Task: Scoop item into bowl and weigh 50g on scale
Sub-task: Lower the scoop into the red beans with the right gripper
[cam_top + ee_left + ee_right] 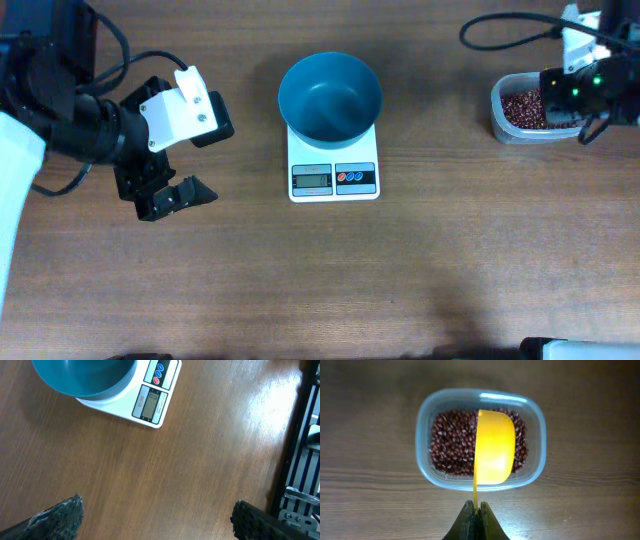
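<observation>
Closest to the lens, at the bottom centre of the right wrist view, the right gripper (pixel 476 508) is pressed together on the thin handle end of a yellow scoop (pixel 495 447). The scoop's trough hangs over the beans (pixel 451 445) in the clear tub (pixel 421 435), and no beans show on it. In the overhead view the blue bowl (pixel 330 95) sits on the scale (pixel 333 190) at centre top, well apart from the tub at upper right. The bowl looks empty, and the display is too small to read. The left gripper (pixel 203 160) hovers at left, spread wide and holding nothing.

Several things could go wrong. The handle is pinched only at its tip, so a loaded scoop may twist in the jaws and tip. The tub looks light and could slide when the scoop digs in. The carry crosses bare table (pixel 450 260), where loose round beans would roll and scatter. A heaped scoop could overshoot 50g, and a knock on the bowl would upset the reading.

The tub is thin, glossy and round-cornered. The beans are tiny, roundish and dark reddish-brown. The scoop is smooth plastic, the bowl deep and smooth-walled, the scale white and square, and the table has brown wood grain.
</observation>
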### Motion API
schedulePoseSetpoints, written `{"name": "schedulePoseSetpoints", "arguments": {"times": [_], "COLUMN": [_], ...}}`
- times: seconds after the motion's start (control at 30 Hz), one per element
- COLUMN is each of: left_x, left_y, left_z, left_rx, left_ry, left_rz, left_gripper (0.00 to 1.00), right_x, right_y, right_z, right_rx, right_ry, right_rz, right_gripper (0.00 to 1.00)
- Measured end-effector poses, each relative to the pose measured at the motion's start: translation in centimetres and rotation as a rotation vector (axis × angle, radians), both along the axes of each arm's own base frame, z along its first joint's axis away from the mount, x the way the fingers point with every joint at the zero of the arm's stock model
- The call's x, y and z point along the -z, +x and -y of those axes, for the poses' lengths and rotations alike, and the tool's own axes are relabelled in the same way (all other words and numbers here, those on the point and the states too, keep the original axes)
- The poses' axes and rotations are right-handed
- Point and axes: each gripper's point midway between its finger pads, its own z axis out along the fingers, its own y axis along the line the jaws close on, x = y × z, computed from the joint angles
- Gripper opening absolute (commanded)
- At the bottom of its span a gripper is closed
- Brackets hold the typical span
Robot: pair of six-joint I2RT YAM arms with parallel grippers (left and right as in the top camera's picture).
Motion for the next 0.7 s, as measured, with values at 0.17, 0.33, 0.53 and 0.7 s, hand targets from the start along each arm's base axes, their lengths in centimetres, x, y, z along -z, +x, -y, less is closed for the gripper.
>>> {"name": "schedulePoseSetpoints", "arguments": {"times": [0.17,0.33,0.53,0.7], "left_x": [0.0,0.0,0.0,0.0], "left_y": [0.0,0.0,0.0,0.0], "left_z": [0.0,0.0,0.0,0.0], "left_rx": [0.000,0.000,0.000,0.000], "left_ry": [0.000,0.000,0.000,0.000], "left_rz": [0.000,0.000,0.000,0.000], "left_gripper": [0.98,0.99,0.99,0.99], "right_x": [1.4,1.5,2.0,2.0], "right_y": [1.0,1.1,1.2,1.0], "right_z": [0.6,1.4,2.9,3.4], "right_rx": [0.003,0.009,0.010,0.002], "right_ry": [-0.028,-0.075,-0.177,-0.212], "right_rz": [-0.017,-0.026,-0.060,-0.080], "right_gripper": [0.04,0.04,0.04,0.04]}}
